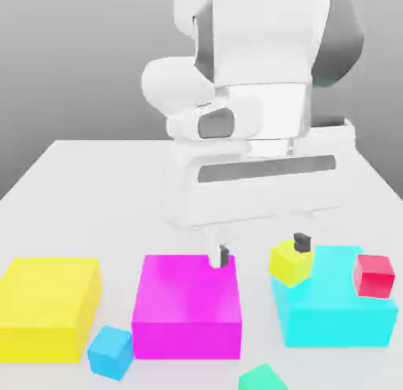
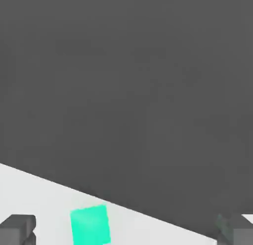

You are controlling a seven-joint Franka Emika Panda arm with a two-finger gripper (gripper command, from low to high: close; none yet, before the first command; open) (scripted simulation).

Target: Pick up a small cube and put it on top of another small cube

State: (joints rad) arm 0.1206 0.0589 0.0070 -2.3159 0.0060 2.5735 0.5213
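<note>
The small cube (image 1: 262,378) is plain green and lies on the white table at the front edge of the exterior view, in front of the gap between the magenta and cyan blocks. In the hand view the small cube (image 2: 90,224) rests on the table near its edge, between the two dark fingertips (image 2: 17,228) but off-centre. My gripper (image 1: 260,249) hangs open above the gap between the magenta and cyan blocks, well behind the green cube, with nothing held. One finger is over the magenta block's back corner, the other just above a small yellow cube (image 1: 291,263).
Three big blocks stand in a row: yellow (image 1: 47,306), magenta (image 1: 186,306) and cyan (image 1: 334,306). A small red cube (image 1: 373,275) sits on the cyan block. A small light-blue cube (image 1: 110,352) lies between the yellow and magenta blocks.
</note>
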